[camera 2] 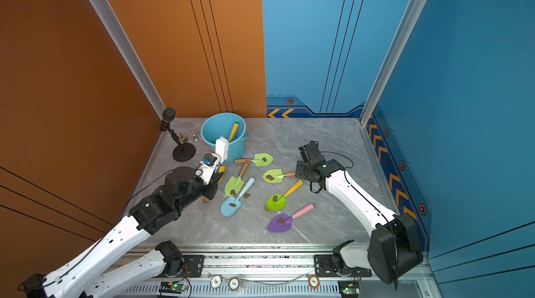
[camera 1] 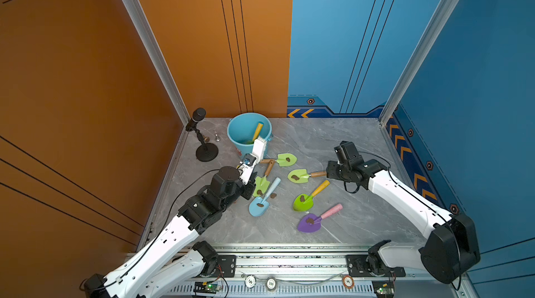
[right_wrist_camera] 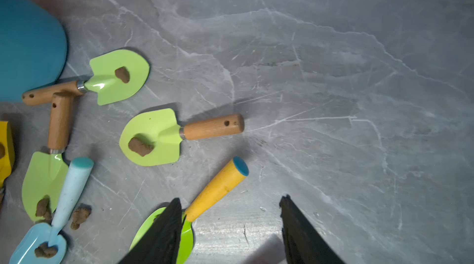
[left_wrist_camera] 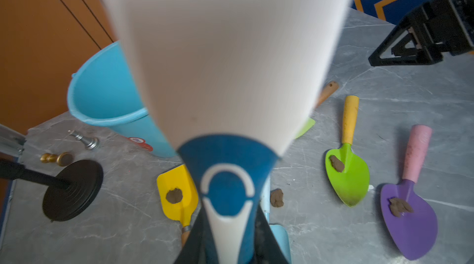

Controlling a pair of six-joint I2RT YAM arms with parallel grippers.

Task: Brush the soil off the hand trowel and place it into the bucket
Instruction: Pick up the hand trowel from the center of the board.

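Note:
My left gripper [camera 1: 249, 182] [left_wrist_camera: 230, 250] is shut on the blue-and-white handle of a brush [camera 1: 257, 149] [camera 2: 221, 147], whose bristled head stands up against the light-blue bucket [camera 1: 233, 134] [left_wrist_camera: 102, 96]. My right gripper [camera 1: 328, 172] [right_wrist_camera: 230, 198] is open over bare table. Its tips stop just short of the wooden handle of a pale-green hand trowel [camera 1: 298, 176] [right_wrist_camera: 154, 134] that carries a lump of soil [right_wrist_camera: 140, 146]. A trowel with a yellow handle [camera 1: 257, 131] leans inside the bucket.
Several more soiled trowels lie between the arms: pale green [camera 1: 286, 159], light blue [camera 1: 259, 205], bright green [camera 1: 304, 201], purple [camera 1: 309, 222], and yellow [left_wrist_camera: 177, 193] beneath my left gripper. A loose soil lump [left_wrist_camera: 277, 197] lies on the table. A microphone stand [camera 1: 207, 152] stands left of the bucket.

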